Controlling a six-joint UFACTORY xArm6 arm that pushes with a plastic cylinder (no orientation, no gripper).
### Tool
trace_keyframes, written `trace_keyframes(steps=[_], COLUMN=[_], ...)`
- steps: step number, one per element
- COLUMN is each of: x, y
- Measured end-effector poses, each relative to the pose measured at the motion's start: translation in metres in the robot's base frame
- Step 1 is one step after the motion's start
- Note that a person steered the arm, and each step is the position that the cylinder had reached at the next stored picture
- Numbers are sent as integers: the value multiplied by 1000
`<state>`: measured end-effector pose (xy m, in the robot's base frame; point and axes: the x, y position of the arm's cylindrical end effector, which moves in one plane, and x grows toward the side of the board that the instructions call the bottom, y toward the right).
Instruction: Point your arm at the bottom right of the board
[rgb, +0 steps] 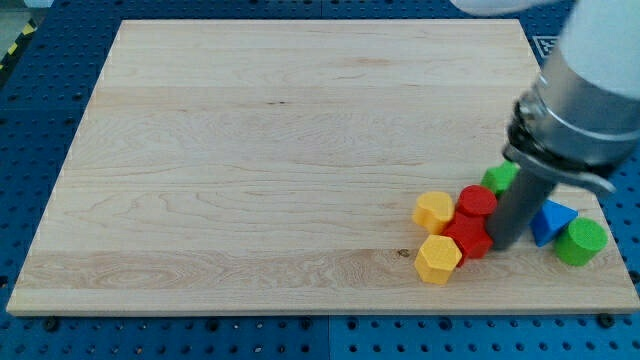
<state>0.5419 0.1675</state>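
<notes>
My arm comes in from the view's upper right, and the dark rod ends at my tip (503, 243) near the board's bottom right. The tip stands just right of a red block (468, 238) and a red cylinder (477, 201), seemingly touching the red block. A blue triangular block (551, 221) lies just right of the rod. A green cylinder (581, 242) sits right of the blue block. Another green block (498, 178) shows partly behind the rod. A yellow hexagonal block and a yellow heart-shaped block lie left of the red ones.
The wooden board (250, 160) lies on a blue perforated table (30, 90). All blocks cluster near the board's bottom right. The board's right edge runs just past the green cylinder.
</notes>
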Motion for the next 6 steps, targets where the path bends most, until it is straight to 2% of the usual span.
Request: trace_keyframes(steps=[1,2,3,4,5,6], x=[-23,39,77,76,77,76], y=[-11,7,18,18,39,113])
